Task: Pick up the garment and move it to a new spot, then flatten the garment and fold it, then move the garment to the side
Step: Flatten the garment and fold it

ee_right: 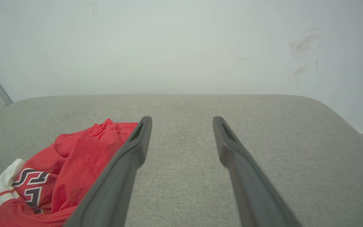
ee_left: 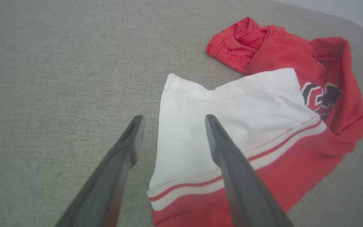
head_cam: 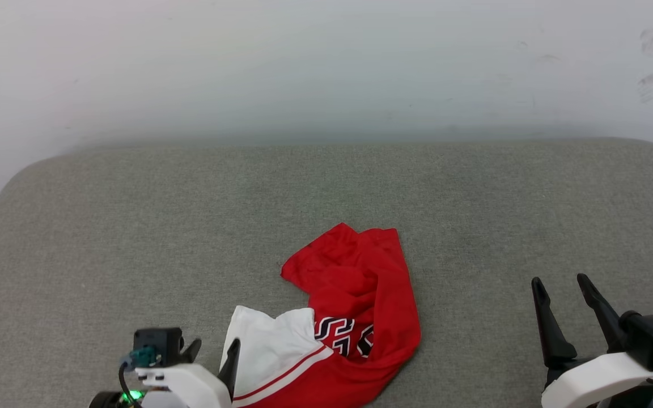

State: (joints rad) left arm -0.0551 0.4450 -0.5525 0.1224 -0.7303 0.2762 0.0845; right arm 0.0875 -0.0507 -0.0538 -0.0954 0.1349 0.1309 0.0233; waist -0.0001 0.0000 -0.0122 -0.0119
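— On the gray tabletop, what is seen?
— The garment is seen, bunched up near the front edge.
— How are the left fingers held?
— They are held apart over the edge of its white sleeve. Nothing is gripped.
— And the right fingers?
— They are held apart too, well off to the garment's right.

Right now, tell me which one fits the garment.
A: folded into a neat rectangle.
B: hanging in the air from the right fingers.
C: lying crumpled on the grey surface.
C: the garment lies bunched on the grey surface, its white sleeve flopped over the red body, with nothing lifting it.
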